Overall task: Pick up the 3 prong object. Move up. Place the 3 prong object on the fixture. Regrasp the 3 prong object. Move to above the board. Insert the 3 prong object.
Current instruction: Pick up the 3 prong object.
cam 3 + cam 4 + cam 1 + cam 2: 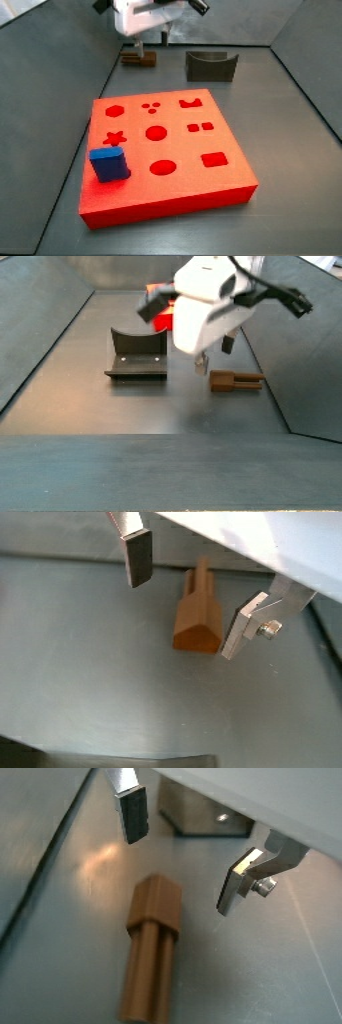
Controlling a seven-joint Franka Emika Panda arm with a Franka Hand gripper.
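Note:
The 3 prong object [198,615] is a small brown wooden piece lying flat on the grey floor, also seen in the other wrist view [150,946]. In both side views it lies by the wall [138,59] [237,381]. My gripper [183,619] [179,878] hangs open just above it, its silver fingers [138,562] spread wide and touching nothing. In the side views the gripper [139,42] [214,356] sits under the white wrist body. The fixture [210,66] [138,356] [203,820] stands beside it, nothing in its notch. The red board [167,150] lies apart.
A blue cuboid [108,164] stands in the board's near left corner. Sloping grey walls [40,346] enclose the floor, and the piece lies close to one of them. Part of the red board [163,321] shows behind the gripper.

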